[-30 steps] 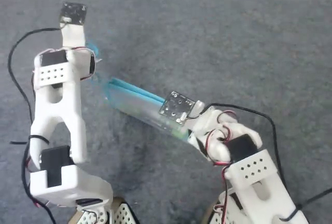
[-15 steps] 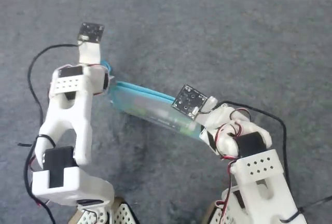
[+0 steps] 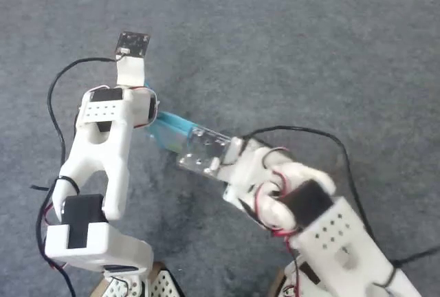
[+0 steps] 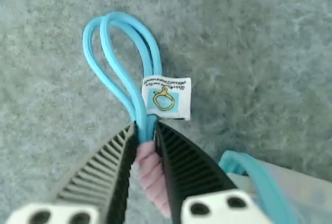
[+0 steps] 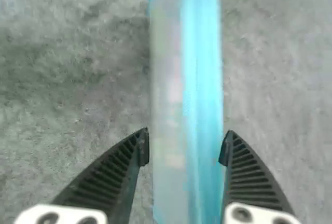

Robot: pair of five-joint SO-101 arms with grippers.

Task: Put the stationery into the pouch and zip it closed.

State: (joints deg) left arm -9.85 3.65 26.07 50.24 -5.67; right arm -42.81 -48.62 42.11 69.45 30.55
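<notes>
The soft, light pouch lay near the middle of the table, my left gripper clamped on its cord loop (the surest hold, I judged), my right gripper spread wide astride its slippery body.

The right arm is covering most of the pouch from above; its far end is running past the right wrist view's edge, contents too cloudy to tell.

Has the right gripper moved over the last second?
Yes. In the high view the right gripper has slid leftward along the pouch, ending closer to the left arm's fixed base.
</notes>
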